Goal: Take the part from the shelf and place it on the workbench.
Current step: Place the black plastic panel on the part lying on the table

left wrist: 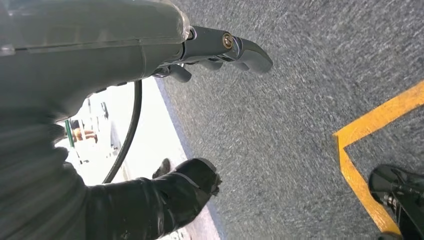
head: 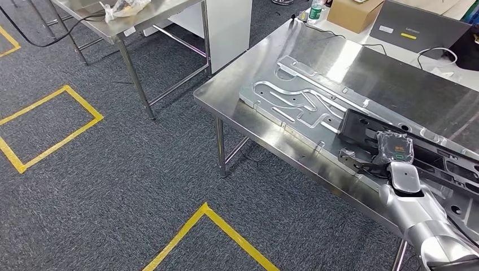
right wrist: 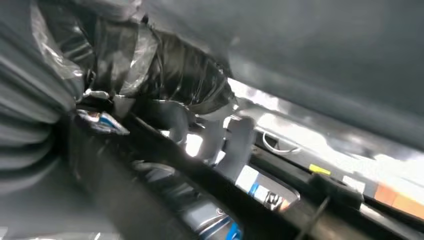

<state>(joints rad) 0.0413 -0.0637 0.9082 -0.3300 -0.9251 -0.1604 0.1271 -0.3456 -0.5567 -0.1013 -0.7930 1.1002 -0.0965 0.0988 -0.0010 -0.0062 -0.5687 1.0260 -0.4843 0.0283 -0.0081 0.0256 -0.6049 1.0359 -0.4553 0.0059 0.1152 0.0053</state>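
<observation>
the right hand is reaching over the workbench, its fingers over the long black part that is lying on the grooved metal plate. the left hand is hanging over grey carpet, fingers apart and holding nothing.

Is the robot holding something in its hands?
The right hand rests over a black part on the workbench; whether it grips it cannot be told. The left hand holds nothing.

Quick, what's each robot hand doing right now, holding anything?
Left robot hand: open, holding nothing, above the carpet.
Right robot hand: over the workbench; whether it grips anything cannot be told.
</observation>
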